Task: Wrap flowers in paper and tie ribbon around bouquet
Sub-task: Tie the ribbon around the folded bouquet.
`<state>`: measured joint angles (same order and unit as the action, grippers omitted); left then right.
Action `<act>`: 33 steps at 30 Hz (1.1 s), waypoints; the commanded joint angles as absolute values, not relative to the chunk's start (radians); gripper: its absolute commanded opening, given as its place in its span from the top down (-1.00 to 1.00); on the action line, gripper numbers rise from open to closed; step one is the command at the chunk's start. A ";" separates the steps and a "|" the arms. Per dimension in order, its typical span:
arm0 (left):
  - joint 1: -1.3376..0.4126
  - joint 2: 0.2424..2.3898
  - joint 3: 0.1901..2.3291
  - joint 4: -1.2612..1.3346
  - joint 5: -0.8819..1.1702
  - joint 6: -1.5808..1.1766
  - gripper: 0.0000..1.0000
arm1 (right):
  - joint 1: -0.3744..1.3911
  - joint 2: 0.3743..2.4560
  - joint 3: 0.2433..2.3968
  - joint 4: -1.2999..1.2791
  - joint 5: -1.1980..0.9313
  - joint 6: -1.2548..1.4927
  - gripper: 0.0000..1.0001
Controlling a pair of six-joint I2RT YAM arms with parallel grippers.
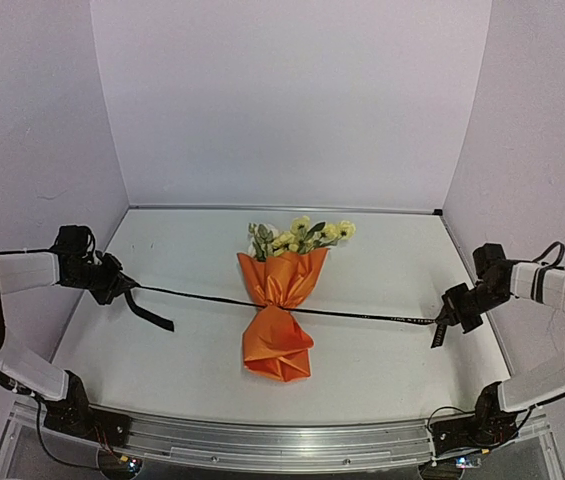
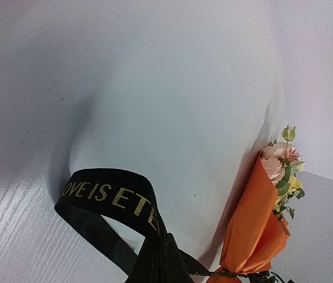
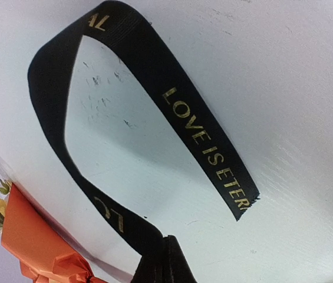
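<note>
Top external | left tool (image 1: 124,287) and right tool (image 1: 448,314) each pinch one end of the ribbon (image 1: 362,314) | ribbon stretched left-right across the waist of the bouquet (image 1: 280,310) | bouquet mid-counter (image 1: 392,255), long axis near-far, roughly midway between tools

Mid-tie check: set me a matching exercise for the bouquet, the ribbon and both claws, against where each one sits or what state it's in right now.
Things:
1. orange paper-wrapped bouquet of yellow and cream flowers
2. long black fabric ribbon with printed lettering
3. left claw
4. right claw

Places or states:
A. shut on the ribbon at the right side of the table
B. lying mid-table, blooms at the far end
C. shut on the ribbon at the table's left side
D. stretched across the cinched waist, from one side to the other

Pairs: 1-B, 2-D, 3-C, 4-A
</note>
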<state>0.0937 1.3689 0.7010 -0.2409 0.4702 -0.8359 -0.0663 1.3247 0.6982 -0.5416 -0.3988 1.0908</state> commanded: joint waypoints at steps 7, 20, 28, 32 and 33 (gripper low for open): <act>0.185 1.303 0.883 -0.276 0.149 -0.722 1.00 | -0.138 1.267 0.913 -0.785 -0.091 0.928 1.00; 0.149 1.312 0.854 -0.291 0.086 -0.694 1.00 | -0.138 1.318 0.840 -0.806 -0.107 0.908 1.00; 0.138 1.345 0.572 -0.131 0.141 -0.829 1.00 | -0.136 1.387 0.757 -0.776 -0.151 0.906 1.00; 0.113 1.347 0.547 -0.124 0.150 -0.822 1.00 | -0.135 1.407 0.736 -0.765 -0.198 0.891 1.00; 0.110 1.350 0.547 -0.128 0.149 -0.821 1.00 | -0.133 1.410 0.737 -0.765 -0.205 0.886 1.00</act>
<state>0.0772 1.3685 0.5350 -0.2622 0.3736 -0.8132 -0.0899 1.3947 0.7416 -0.7609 -0.3826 0.9217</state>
